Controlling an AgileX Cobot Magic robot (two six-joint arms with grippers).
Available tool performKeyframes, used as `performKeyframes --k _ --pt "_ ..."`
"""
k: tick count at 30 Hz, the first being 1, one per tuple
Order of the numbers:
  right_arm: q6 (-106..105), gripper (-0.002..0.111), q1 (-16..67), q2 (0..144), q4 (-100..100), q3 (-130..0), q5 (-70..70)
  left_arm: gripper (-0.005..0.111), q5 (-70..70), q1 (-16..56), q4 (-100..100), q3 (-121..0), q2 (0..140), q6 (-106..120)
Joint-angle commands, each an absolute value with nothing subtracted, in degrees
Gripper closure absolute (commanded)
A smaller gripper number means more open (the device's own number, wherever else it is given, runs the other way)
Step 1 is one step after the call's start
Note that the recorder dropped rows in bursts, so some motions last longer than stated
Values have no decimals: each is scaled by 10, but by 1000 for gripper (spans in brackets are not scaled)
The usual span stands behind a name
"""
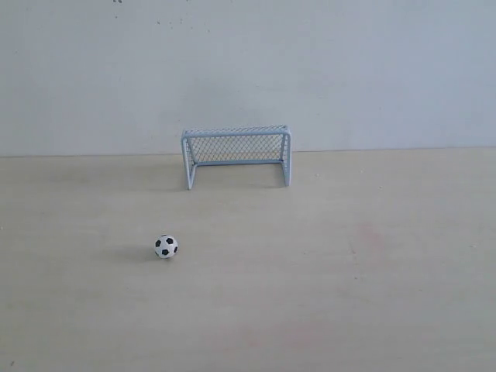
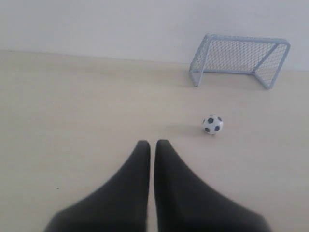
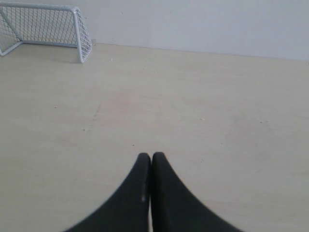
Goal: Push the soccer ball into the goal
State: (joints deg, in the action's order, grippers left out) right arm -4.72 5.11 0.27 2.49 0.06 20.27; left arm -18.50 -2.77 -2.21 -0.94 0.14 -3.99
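While the soccer ball (image 1: 166, 246) sits alone on the open counter (image 1: 349, 294), I log the push as not yet begun.

Exterior view: the goal (image 1: 236, 147) stands at 12 o'clock, at the far edge of the counter against the wall, with its mouth facing the camera and nothing inside it. The ball lies at about 7 o'clock from the goal, well apart from it. Neither of my arms shows in this view.

Left pincer (image 2: 152, 143): fingers drawn in to a thin slit, gripping nothing. The ball lies ahead of the tips and apart from them, with no contact. The goal is beyond the ball.

Right pincer (image 3: 151, 155): fingers pressed together, empty. Its camera catches one end of the goal but no ball.

Progress, by my reading: nothing done, everything left. I must bring a pincer in behind the ball on its 7 o'clock side, touch it and drive it toward 1 o'clock into the mouth. The left pincer looks the nearer. The ball is round and light, so an off-centre nudge may send it wide of the near post.
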Motion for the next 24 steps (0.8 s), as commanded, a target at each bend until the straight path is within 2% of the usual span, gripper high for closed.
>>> performKeyframes --k 1,9,13,24 --pt "-48 109 52 0 26 0 200 102 -215 -28 -113 -88 0 -46" --pt "-48 109 52 0 26 0 200 102 -372 -28 -130 -262 0 -46" --pt "-48 109 52 0 26 0 200 102 -381 -28 -132 -304 0 -46" --pt "-48 109 52 0 25 0 195 102 -195 -28 -138 -314 0 -56"
